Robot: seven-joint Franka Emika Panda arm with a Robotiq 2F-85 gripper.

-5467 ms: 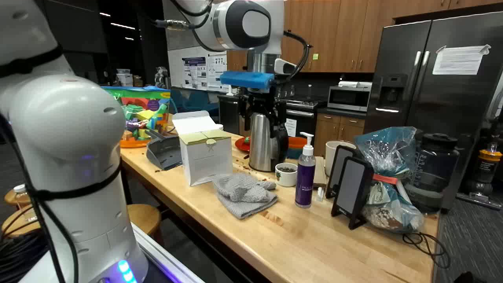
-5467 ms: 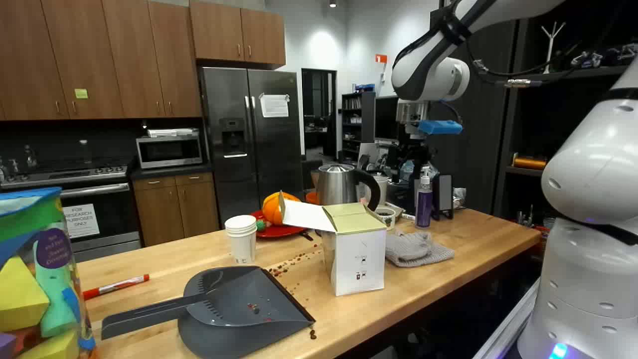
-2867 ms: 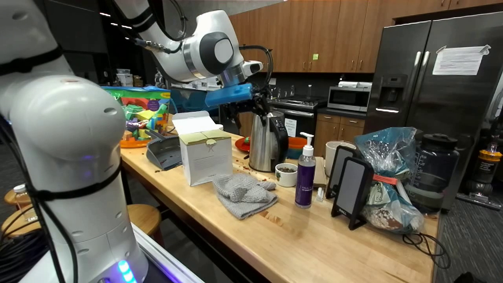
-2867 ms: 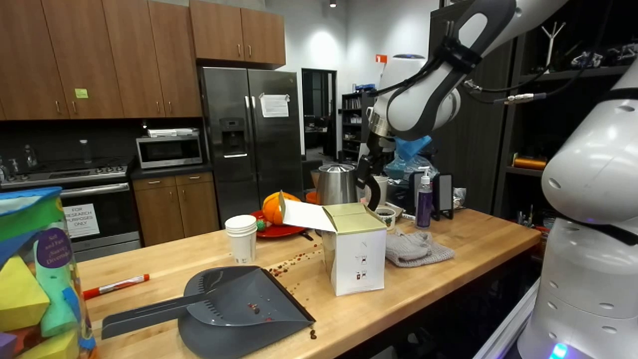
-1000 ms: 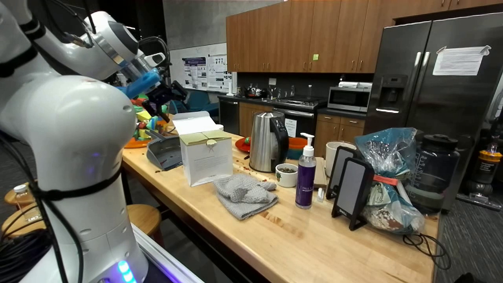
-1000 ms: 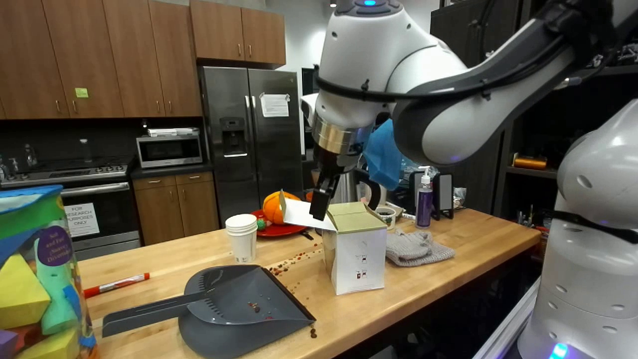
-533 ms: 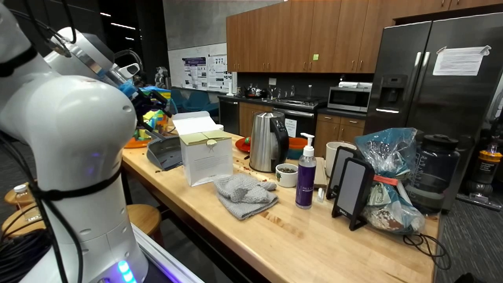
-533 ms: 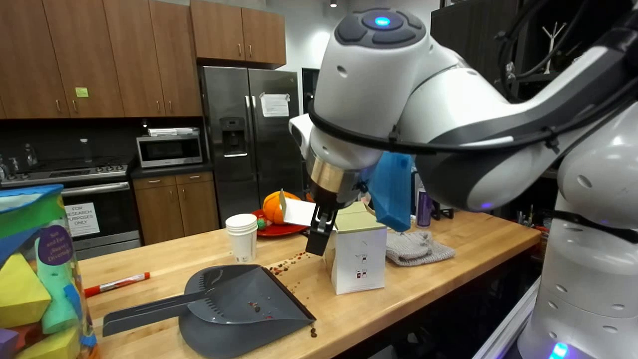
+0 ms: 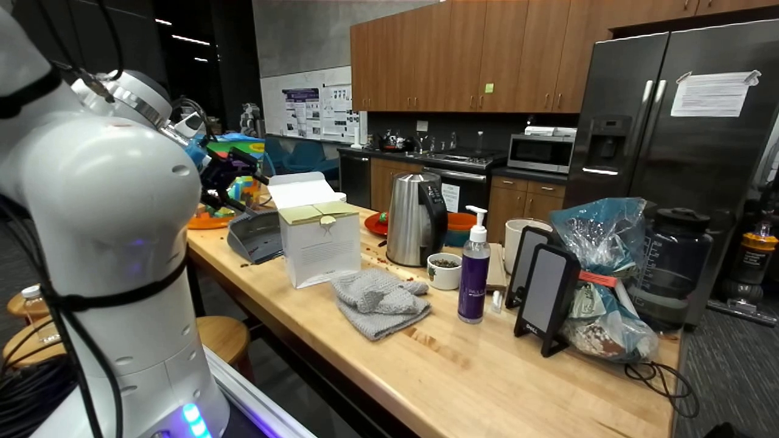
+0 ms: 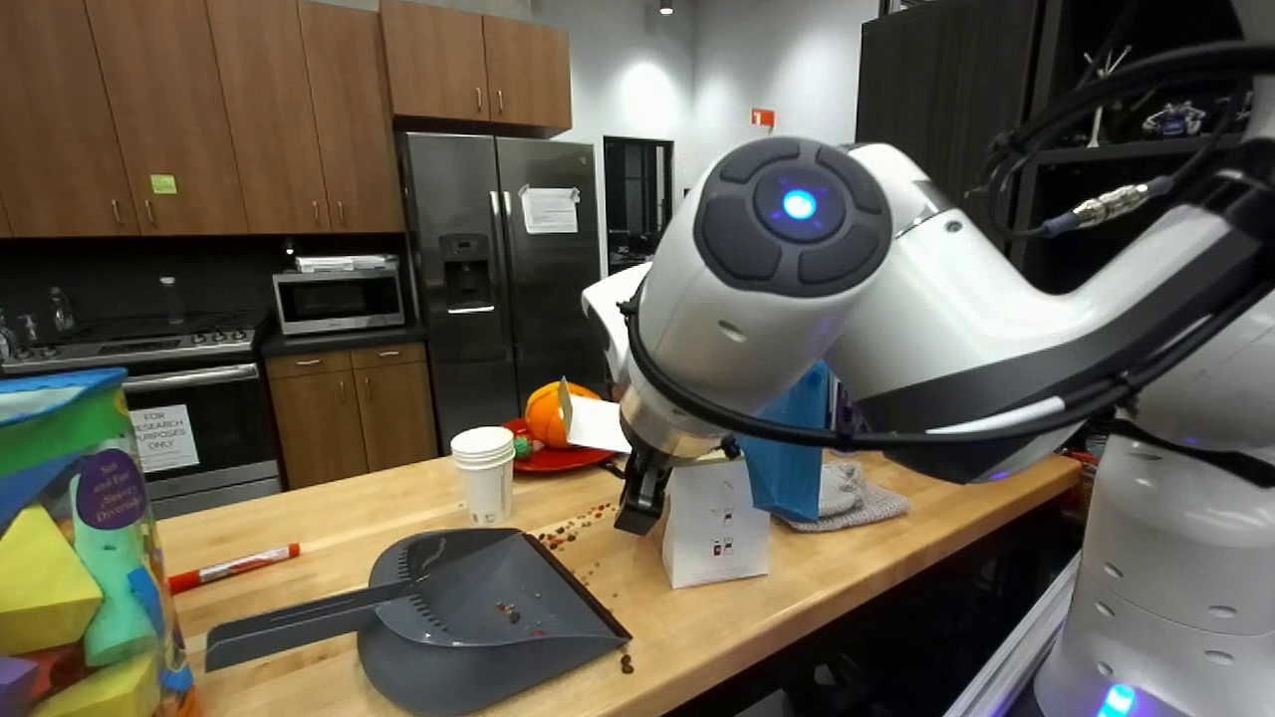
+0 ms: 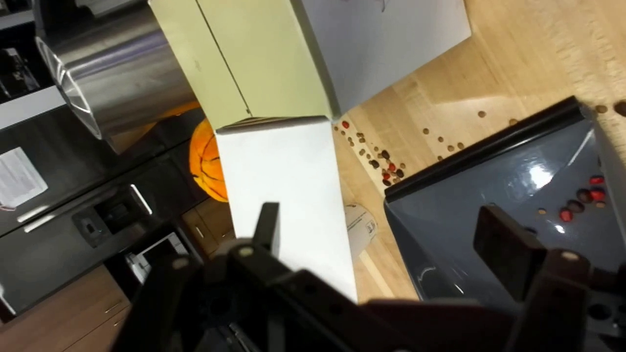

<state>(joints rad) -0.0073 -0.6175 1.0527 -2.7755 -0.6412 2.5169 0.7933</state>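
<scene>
swung away from beside the kettle [image 9: 405,222], the gripper [image 11: 386,235] now hangs with fingers [image 11: 508,249] apart near the white box [image 9: 322,252] and grey dustpan [image 10: 478,617], both on the wooden counter [image 9: 487,389]. in the wrist view, the box's raised flap [image 11: 291,190] partly hides the paper cups [image 10: 484,483]. a speaker [image 9: 541,292] reads "dell"; the sign [image 10: 162,441] on the oven [image 10: 237,428] reads "for research purposes only".

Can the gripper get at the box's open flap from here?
Probably yes: the gripper is open and empty, and the wrist view shows nothing else in front of the white flap.
</scene>
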